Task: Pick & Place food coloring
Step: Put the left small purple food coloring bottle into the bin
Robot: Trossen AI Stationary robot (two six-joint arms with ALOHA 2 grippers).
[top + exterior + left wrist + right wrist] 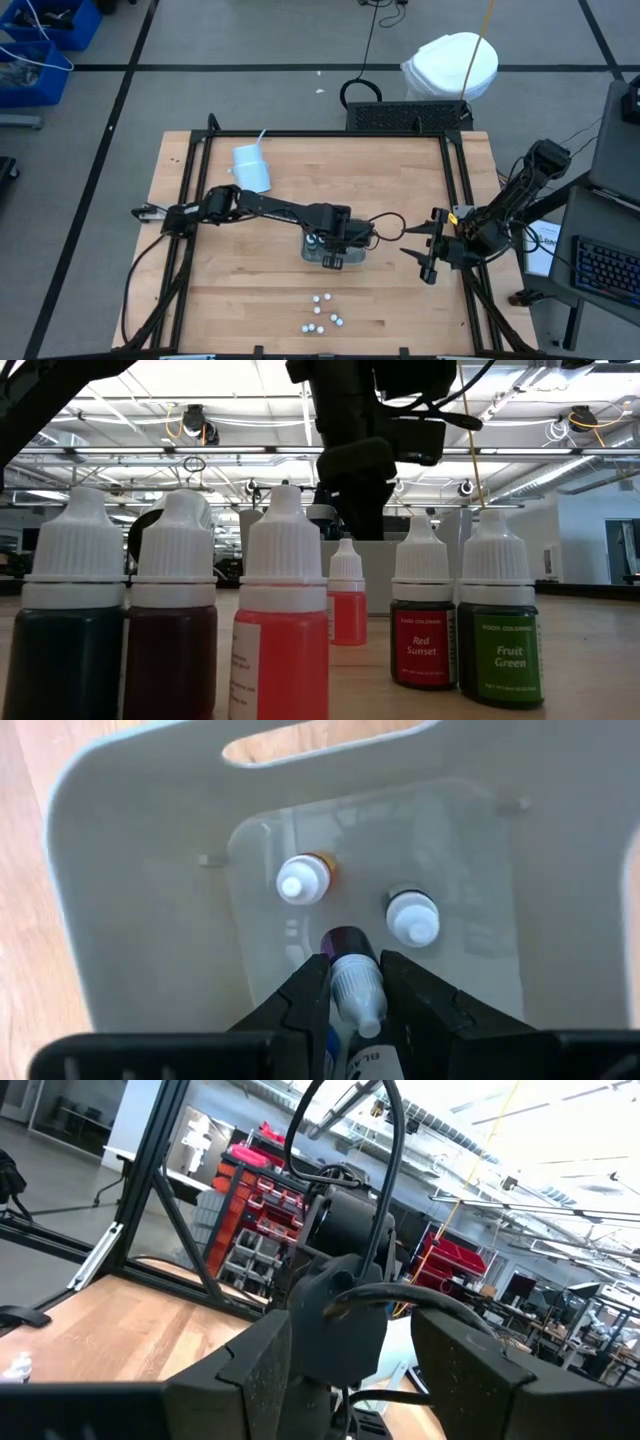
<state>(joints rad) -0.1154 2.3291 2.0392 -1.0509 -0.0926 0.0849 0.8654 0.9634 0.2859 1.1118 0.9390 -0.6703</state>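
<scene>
Food coloring bottles [322, 313] stand loose in a small cluster on the table [220, 310] near its front edge, and two more [303, 883] stand upright inside the clear tray [333, 252] at mid-table. Over that tray the left gripper [354, 992] pinches a purple-bodied bottle [355, 975] — cap pointing back between its fingers. Well apart to the right, the right gripper [422, 252] hangs spread, holding nothing.

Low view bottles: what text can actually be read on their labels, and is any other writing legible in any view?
"FOOD COLORING Red Sunset" on the red bottle.
"FOOD COLORING Fruit Green" on the green bottle.
Small print on the edge of the front red-orange bottle: too blurred to read.
Partial letters on the bottle held in the left claw: cut off, unreadable.
</scene>
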